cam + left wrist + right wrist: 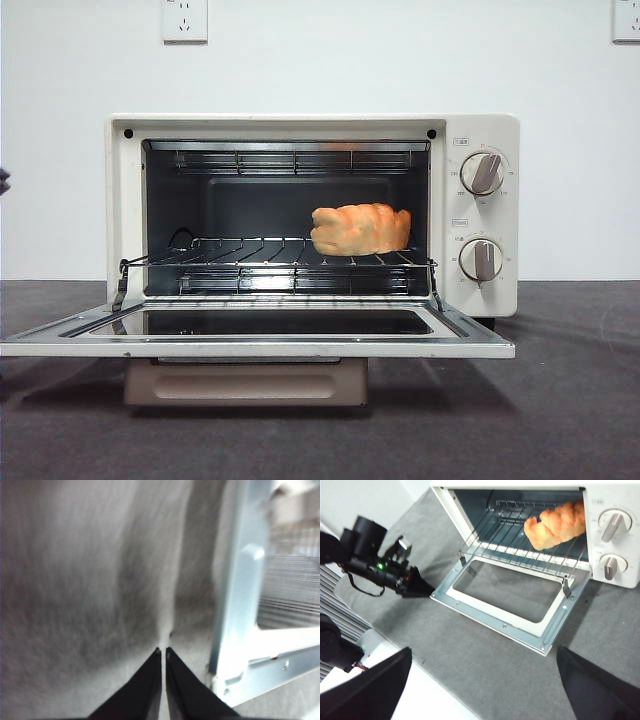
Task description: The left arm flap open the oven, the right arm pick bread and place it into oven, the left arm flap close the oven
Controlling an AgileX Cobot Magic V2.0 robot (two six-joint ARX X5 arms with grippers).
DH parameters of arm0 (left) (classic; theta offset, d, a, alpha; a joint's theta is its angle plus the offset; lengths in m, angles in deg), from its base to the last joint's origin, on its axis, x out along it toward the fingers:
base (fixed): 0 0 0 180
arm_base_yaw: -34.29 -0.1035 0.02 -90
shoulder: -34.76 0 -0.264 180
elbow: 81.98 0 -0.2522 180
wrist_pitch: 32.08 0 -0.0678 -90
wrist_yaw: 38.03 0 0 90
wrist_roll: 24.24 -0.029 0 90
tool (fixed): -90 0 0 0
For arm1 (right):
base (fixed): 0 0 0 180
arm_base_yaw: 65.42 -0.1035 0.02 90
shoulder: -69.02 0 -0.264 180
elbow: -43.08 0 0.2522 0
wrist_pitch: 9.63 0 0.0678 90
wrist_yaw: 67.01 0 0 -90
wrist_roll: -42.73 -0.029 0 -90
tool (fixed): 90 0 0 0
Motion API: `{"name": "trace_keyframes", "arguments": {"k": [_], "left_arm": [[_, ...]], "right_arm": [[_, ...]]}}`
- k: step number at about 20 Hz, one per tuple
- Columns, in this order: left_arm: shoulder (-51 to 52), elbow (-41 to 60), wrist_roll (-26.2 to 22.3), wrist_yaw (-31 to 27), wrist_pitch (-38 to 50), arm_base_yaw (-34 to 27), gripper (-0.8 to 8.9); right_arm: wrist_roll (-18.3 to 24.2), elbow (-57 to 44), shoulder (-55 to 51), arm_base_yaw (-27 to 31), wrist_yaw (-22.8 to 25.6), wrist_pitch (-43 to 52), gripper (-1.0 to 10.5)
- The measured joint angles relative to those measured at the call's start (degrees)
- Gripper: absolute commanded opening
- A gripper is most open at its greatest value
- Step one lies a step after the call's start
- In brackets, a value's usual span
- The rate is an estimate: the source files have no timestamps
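Note:
The cream-white oven stands with its glass door flapped down flat. The golden braided bread lies on the wire rack at the right side of the cavity, also seen in the right wrist view as bread. My left gripper is shut and empty, low over the grey mat just beside the door's left edge; the right wrist view shows the left gripper close to that door corner. My right gripper is open and empty, held high in front of the oven.
Two round knobs sit on the oven's right panel. The beige handle hangs under the open door. Grey mat covers the table, with a white table edge at its left. A small dark tip shows at the left edge.

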Motion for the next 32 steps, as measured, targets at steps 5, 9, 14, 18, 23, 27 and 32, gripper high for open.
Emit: {"name": "trace_keyframes", "arguments": {"k": [5, 9, 14, 18, 23, 27, 32], "left_arm": [[-0.17, 0.24, 0.81, 3.52, 0.72, 0.11, 0.13], [-0.44, 0.24, 0.9, 4.9, 0.63, 0.09, 0.13], [-0.46, 0.33, 0.9, 6.97, -0.26, 0.02, 0.14], [-0.52, 0.52, 2.29, 11.06, 1.31, -0.13, 0.14], [-0.55, 0.52, 8.63, 15.37, 10.16, -0.13, 0.14], [-0.55, 0.55, 19.12, 17.62, 23.56, -0.13, 0.14], [-0.55, 0.52, 35.71, 16.98, 44.37, 0.09, 0.15]], "right_arm": [[0.0, 0.02, 0.0, 0.0, 0.07, 0.02, 4.6], [0.0, 0.02, 0.0, 0.0, 0.07, 0.02, 4.6], [0.0, 0.02, 0.0, 0.0, 0.07, 0.02, 4.6], [0.0, 0.04, 0.0, 0.0, 0.07, 0.02, 4.6], [-0.02, 0.07, 0.0, 0.0, 0.07, 0.02, 4.6], [-0.02, 0.07, 0.0, 0.0, 0.07, 0.02, 4.6], [-0.02, 0.07, 0.0, 0.0, 0.07, 0.02, 4.6]]}}
